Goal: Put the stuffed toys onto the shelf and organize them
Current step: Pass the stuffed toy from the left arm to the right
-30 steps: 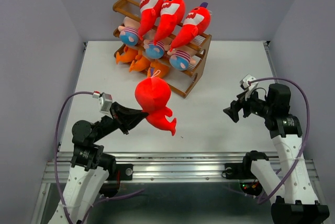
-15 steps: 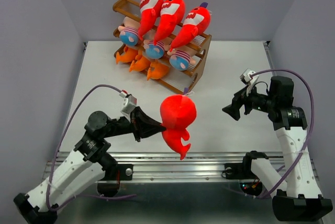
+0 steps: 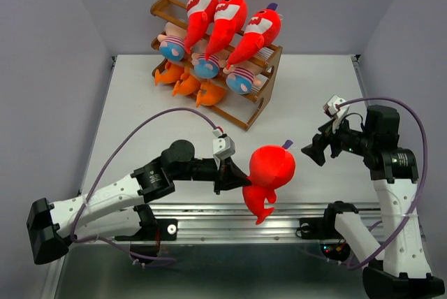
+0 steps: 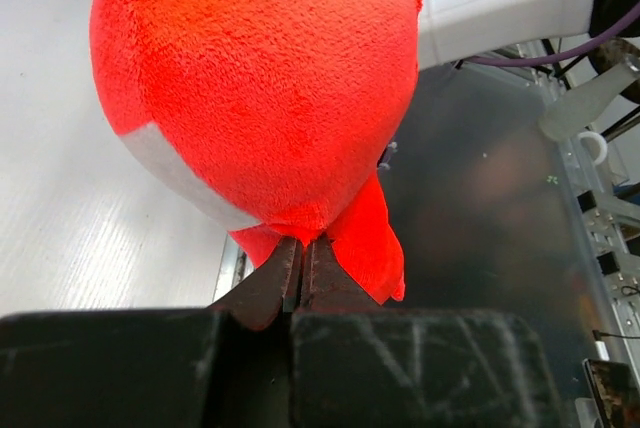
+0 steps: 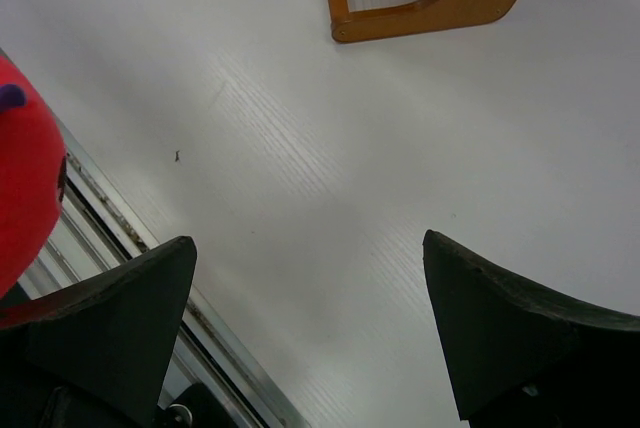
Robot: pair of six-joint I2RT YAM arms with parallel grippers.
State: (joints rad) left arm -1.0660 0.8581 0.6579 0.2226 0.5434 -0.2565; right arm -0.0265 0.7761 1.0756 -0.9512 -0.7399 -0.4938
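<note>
The left arm [image 3: 105,198] reaches low from the near left corner across the front of a white table [image 3: 314,89].

At the far side of the table, left of centre, stands a brown wooden shelf [image 3: 265,98] with three slanted tiers. Three red sharks [image 3: 229,12] lean side by side on the top tier. Three dolls in red-and-white stripes [image 3: 239,79] lie on the middle tier. Three orange fish [image 3: 188,84] sit on the bottom tier.

Near the middle of the front edge is the left gripper [image 3: 241,179]. Its jaws are pressed together on a thin fold of plush between the round body and the tail of a fourth red shark [image 3: 272,166]. The left wrist view shows the black fingertips [image 4: 285,273] pinching red fabric just under the round body [image 4: 260,78], which has a pale patch on one side. This shark is off the shelf and well apart from it. It is held at the near edge of the table with its tail pointing down over the metal rail [image 3: 209,215].

Just right of the shark is the right gripper [image 3: 312,151], facing it. Its jaws stand wide apart and hold nothing. In the right wrist view [image 5: 308,243] bare table shows between the two fingers, the red toy [image 5: 20,178] shows at the left edge, and one foot of the shelf [image 5: 400,20] shows at the top.
</note>
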